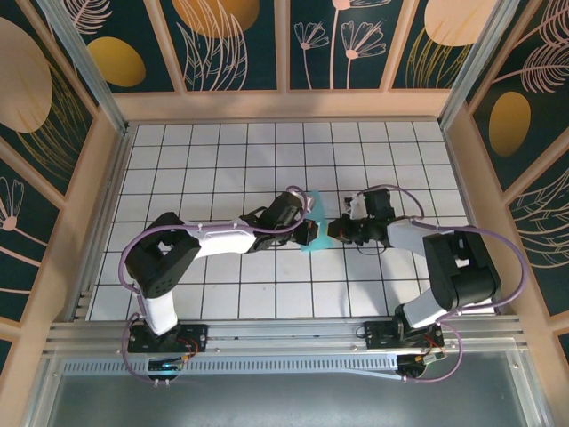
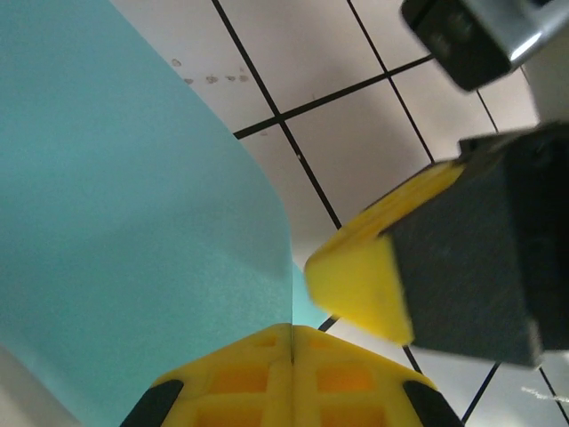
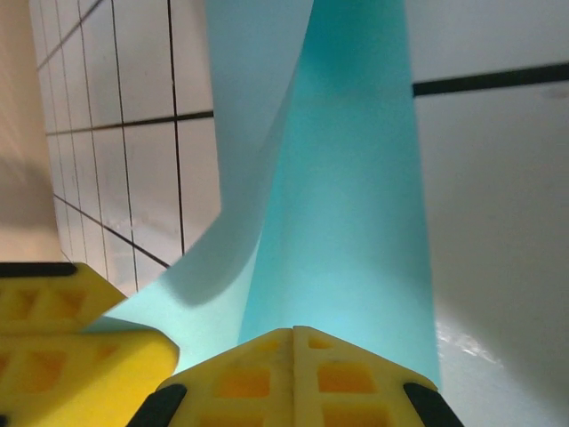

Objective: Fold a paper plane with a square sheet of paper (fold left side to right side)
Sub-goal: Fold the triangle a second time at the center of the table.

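The square sheet of paper is turquoise and stands lifted and curled between the two arms at the middle of the table. My left gripper comes at it from the left, and my right gripper from the right, the two almost touching. In the left wrist view, the left gripper is shut with the sheet running into its seam, and a right yellow finger is close by. In the right wrist view, the right gripper is shut, with the sheet beyond its tips and curling up to the left gripper. No paper plane shape shows.
The white grid table is ringed by wooden-framed patterned walls. A metal rail carrying both arm bases runs along the near edge. The left arm's yellow fingers sit beside the right jaws.
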Controlling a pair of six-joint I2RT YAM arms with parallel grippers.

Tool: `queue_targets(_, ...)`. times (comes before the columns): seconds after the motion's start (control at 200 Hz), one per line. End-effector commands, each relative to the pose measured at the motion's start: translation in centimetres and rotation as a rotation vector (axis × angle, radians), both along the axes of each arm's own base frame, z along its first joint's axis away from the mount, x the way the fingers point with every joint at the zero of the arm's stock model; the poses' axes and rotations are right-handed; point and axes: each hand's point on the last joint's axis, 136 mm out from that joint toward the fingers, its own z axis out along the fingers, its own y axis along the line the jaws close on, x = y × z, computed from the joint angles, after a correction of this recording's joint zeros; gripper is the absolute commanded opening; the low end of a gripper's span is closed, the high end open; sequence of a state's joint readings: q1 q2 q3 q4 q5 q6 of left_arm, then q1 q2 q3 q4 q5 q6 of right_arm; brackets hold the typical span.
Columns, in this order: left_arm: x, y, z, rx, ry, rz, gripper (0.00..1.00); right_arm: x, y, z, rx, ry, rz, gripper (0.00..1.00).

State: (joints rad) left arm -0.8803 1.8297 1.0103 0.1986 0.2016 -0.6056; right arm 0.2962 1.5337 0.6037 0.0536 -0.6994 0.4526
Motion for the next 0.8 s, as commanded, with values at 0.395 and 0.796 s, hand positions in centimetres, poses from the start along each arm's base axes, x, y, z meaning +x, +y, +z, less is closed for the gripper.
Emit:
queue_targets(0.395, 0.0, 1.1, -2.3, 0.024, 0.069, 0.024, 0.0, -0.2, 0.8, -2.5, -0.086, 0.056, 0.023, 0.0)
queue_targets(0.796, 0.1, 2.5, -3.3, 0.041, 0.078, 0.018, 0.0, -1.1, 0.1, -4.4, -0.155, 0.12, 0.038, 0.0)
